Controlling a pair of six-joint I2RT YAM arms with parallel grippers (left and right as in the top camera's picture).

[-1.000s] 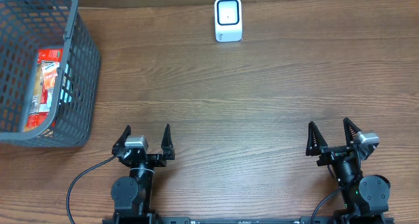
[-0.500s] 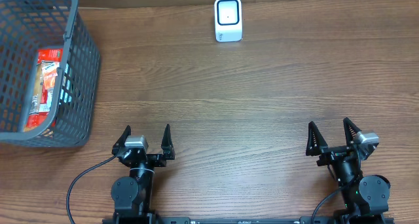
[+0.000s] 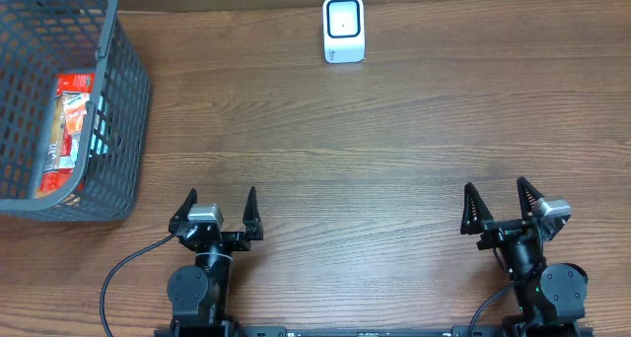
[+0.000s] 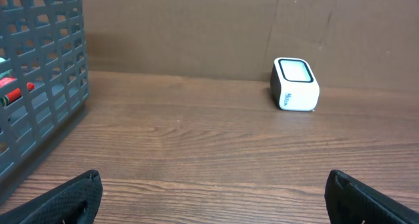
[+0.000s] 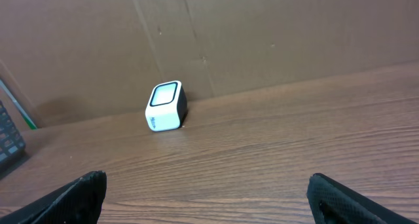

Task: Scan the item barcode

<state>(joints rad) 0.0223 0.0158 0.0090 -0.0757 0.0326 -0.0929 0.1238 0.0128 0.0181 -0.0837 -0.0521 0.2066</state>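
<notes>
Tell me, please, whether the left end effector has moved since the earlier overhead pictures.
No. The left end effector sits exactly where it was, same gap to the grey basket and the white scanner.

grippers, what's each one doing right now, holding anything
left gripper: open, holding nothing
right gripper: open, holding nothing

Left fingers (image 3: 185,211) and right fingers (image 3: 471,211) spread wide.
</notes>
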